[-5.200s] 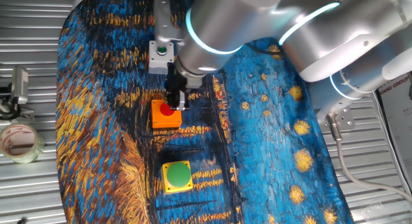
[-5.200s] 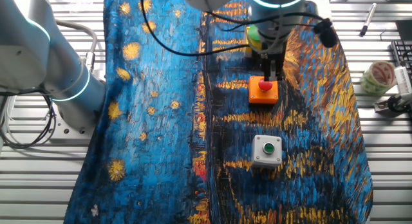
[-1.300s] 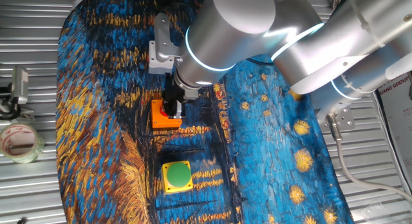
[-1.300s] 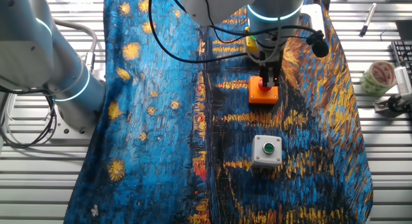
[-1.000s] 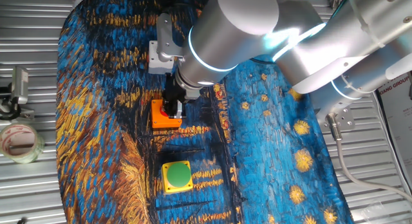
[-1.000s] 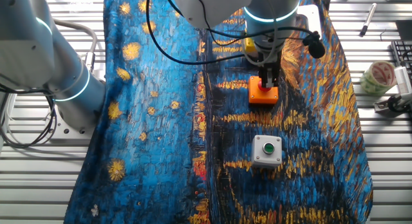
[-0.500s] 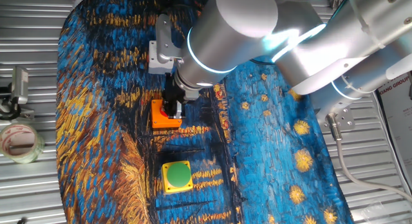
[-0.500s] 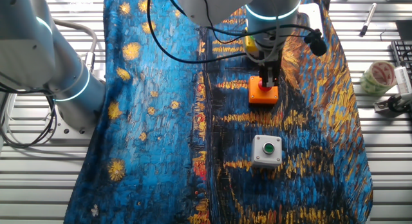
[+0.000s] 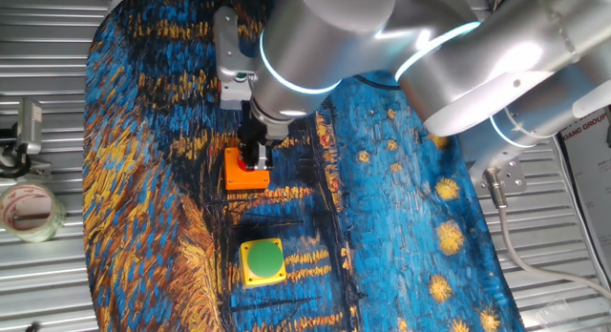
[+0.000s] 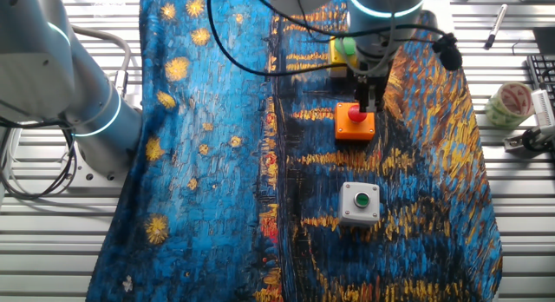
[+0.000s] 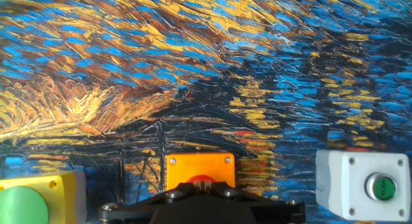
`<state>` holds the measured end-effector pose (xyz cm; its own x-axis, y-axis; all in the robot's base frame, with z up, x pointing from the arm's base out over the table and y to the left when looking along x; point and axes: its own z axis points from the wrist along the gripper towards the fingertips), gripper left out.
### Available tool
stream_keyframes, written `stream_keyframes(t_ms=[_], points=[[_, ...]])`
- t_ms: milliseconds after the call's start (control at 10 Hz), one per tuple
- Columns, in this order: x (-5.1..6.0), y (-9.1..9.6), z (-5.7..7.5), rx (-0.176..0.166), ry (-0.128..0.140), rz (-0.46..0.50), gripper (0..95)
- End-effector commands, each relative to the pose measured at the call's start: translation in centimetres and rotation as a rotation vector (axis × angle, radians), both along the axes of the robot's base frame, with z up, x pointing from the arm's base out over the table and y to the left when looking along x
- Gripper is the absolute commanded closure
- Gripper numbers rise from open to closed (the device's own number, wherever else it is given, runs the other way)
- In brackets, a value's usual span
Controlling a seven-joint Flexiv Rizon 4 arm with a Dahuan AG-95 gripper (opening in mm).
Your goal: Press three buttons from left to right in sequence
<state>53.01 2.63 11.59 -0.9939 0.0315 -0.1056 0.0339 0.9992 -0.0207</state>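
Three button boxes sit in a row on the painted cloth. The orange box (image 9: 241, 176) with the red button (image 10: 355, 114) is in the middle. My gripper (image 9: 253, 162) hangs just over that button with its fingertips shut together; it also shows in the other fixed view (image 10: 368, 106) and the hand view (image 11: 201, 184). The yellow box with the large green button (image 9: 262, 261) lies to one side, half hidden by the arm in the other fixed view (image 10: 343, 49). The white-grey box with the small green button (image 10: 360, 203) lies on the other side and is hidden by the arm in the one fixed view.
A tape roll (image 9: 29, 210) and a clamp (image 9: 24, 132) lie on the slatted metal table beside the cloth. A pen (image 10: 496, 24) lies at the far corner. The robot's base (image 10: 82, 102) stands at the cloth's edge. Cables hang over the buttons.
The gripper has come down slightly towards the red button and shifted a little, but the button's top still shows in the other fixed view. The boxes have not moved.
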Motion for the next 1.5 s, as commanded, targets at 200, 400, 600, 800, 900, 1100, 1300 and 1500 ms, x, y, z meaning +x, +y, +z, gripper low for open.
stream_keyframes(t_ms=[200, 400, 600, 800, 900, 1100, 1300, 1500], points=[[-0.3, -0.1, 0.6, -0.003, 0.010, 0.001, 95.0], [-0.7, -0.2, 1.1, -0.002, 0.014, 0.000, 95.0], [-0.7, -0.2, 1.4, 0.003, 0.017, -0.003, 95.0], [-0.9, -0.1, 2.4, 0.006, 0.036, -0.007, 95.0], [-1.1, -0.2, 2.8, 0.011, 0.042, -0.007, 95.0], [-1.4, -0.3, 2.7, 0.017, 0.035, -0.006, 95.0], [-1.5, -0.2, 2.7, 0.018, 0.032, -0.010, 95.0], [-1.7, 0.7, 2.4, 0.016, 0.024, -0.042, 95.0]])
